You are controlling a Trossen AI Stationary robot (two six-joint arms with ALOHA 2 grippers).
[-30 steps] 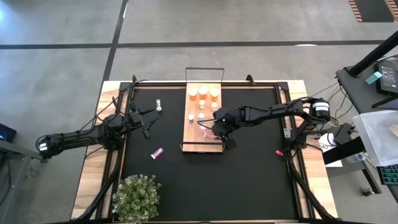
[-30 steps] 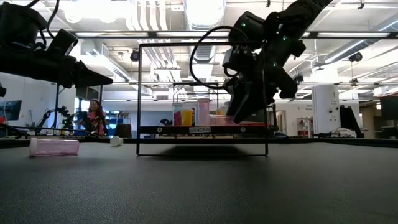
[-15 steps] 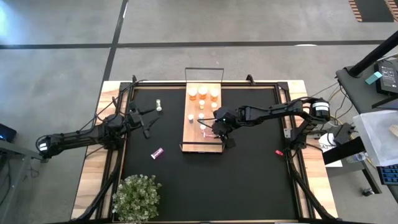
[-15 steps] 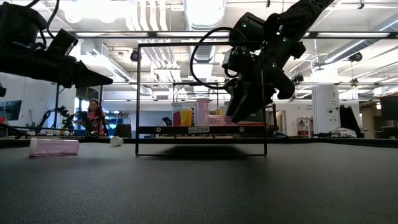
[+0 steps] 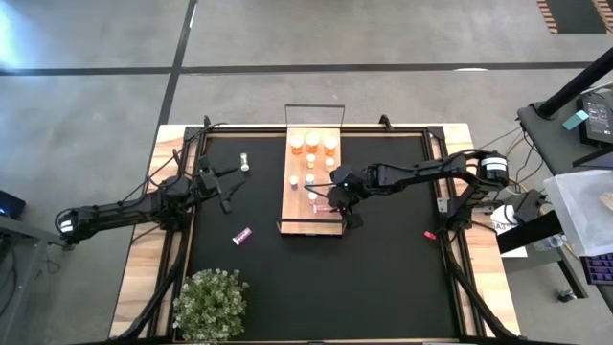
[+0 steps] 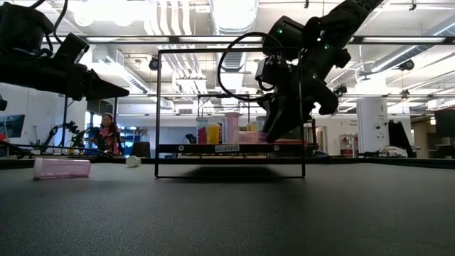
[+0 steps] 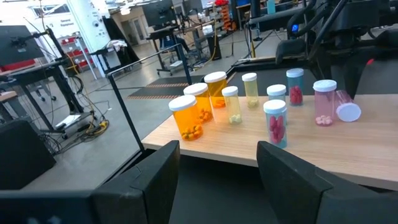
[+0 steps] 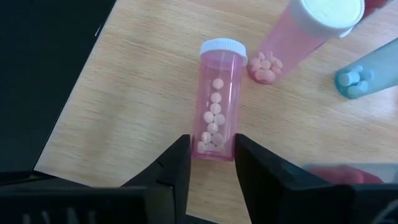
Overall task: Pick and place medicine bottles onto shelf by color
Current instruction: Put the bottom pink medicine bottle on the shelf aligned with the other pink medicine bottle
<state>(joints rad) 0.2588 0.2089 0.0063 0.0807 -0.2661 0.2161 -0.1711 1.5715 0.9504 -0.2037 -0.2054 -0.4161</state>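
Pink bottle point(image 8: 215, 99) lies on its side on shelf point(image 5: 326, 218), long axis running straight away from right gripper point(image 8: 208, 155) | jaws closed against its base end | left gripper point(image 7: 217, 168) open over desk, farther off.

Robotics lab, exposed ceiling ducts point(image 6: 178, 21), equipment carts point(image 7: 180, 37), concrete floor point(image 5: 96, 57)

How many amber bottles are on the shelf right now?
3, upright in a row at the far end of the shelf: left amber bottle, middle amber bottle, right amber bottle. None appears hidden.
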